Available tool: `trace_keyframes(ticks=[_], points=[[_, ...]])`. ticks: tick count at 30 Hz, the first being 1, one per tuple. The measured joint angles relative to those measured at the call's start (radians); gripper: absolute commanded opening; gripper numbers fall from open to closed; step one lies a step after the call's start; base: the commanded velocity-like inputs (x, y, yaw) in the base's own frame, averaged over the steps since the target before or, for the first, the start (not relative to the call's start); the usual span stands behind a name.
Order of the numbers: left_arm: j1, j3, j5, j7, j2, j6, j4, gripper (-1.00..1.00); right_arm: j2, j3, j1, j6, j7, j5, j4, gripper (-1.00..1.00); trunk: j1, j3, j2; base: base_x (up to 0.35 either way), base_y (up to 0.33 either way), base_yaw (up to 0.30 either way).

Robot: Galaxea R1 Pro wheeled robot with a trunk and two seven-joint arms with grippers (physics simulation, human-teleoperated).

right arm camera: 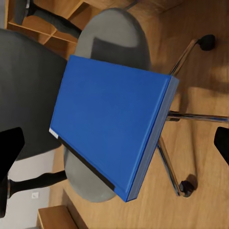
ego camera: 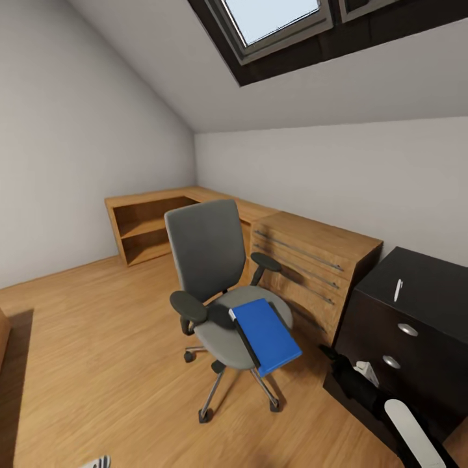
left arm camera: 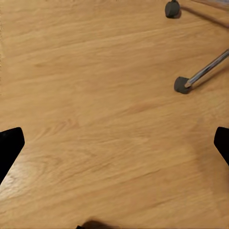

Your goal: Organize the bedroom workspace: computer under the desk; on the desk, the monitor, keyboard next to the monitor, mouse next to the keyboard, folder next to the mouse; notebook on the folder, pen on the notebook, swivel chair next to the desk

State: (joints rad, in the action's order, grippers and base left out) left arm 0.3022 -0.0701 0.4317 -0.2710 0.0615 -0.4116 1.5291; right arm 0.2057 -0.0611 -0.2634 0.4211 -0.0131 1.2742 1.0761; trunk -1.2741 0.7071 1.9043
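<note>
Folder (right arm camera: 107,124), bright blue with a dark spine edge, is lying flat on the grey seat of the swivel chair (ego camera: 214,273), directly ahead of my right gripper (right arm camera: 114,148). My right fingers (right arm camera: 9,148) are standing wide apart at the two edges of the wrist view, holding nothing and touching nothing; the folder is sitting between them in the view, still apart from the tips. One corner of the folder is hanging past the front edge of the seat, above the chrome legs and casters of the chair base.

My left gripper (left arm camera: 114,143) is also spread wide, gripping nothing, and is facing the wooden floor (left arm camera: 95,95). Two casters and a chrome leg of the chair are showing beyond it.

From the head view, the chair is standing on the floor in front of a light wooden shelf-and-drawer unit (ego camera: 305,260). To my right a black cabinet (ego camera: 416,312) is carrying the pen (ego camera: 398,289), a short whitish stick lying on its top, well apart from the folder.
</note>
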Motion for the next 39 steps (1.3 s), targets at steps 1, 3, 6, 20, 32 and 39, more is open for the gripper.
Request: trace_keyframes(ticks=[1,3,6,20,32,39], points=[[0.000,0.000,0.000,0.000,0.000,0.004,-0.002,1.00,0.000,-0.001,0.000,0.000,0.000,0.000,0.000,1.00,-0.004,0.003,0.007,0.000,0.000,0.000],[0.000,0.000,0.000,0.000,0.000,0.012,-0.010,1.00,-0.001,-0.002,0.000,0.000,0.000,-0.001,0.001,1.00,-0.012,0.009,0.021,0.000,0.000,0.000],[0.000,0.001,-0.002,0.000,-0.001,0.024,-0.015,1.00,-0.004,-0.001,0.000,-0.025,0.001,-0.003,0.001,1.00,-0.023,0.019,0.042,0.000,0.000,0.000],[-0.010,0.009,-0.001,0.001,-0.002,0.062,0.060,1.00,-0.044,0.005,0.000,-0.159,-0.004,-0.003,-0.004,1.00,-0.077,0.063,0.140,0.000,0.000,0.000],[-0.385,0.012,0.018,-0.006,-0.098,-0.388,0.023,1.00,-0.043,0.009,0.000,-0.113,-0.140,-0.007,-0.005,1.00,-0.123,0.100,0.224,0.000,0.000,0.000],[-0.411,0.013,0.028,-0.002,-0.109,-0.399,0.037,1.00,-0.039,0.008,0.000,-0.093,-0.154,-0.008,-0.022,1.00,-0.150,0.122,0.273,0.000,0.000,0.000]])
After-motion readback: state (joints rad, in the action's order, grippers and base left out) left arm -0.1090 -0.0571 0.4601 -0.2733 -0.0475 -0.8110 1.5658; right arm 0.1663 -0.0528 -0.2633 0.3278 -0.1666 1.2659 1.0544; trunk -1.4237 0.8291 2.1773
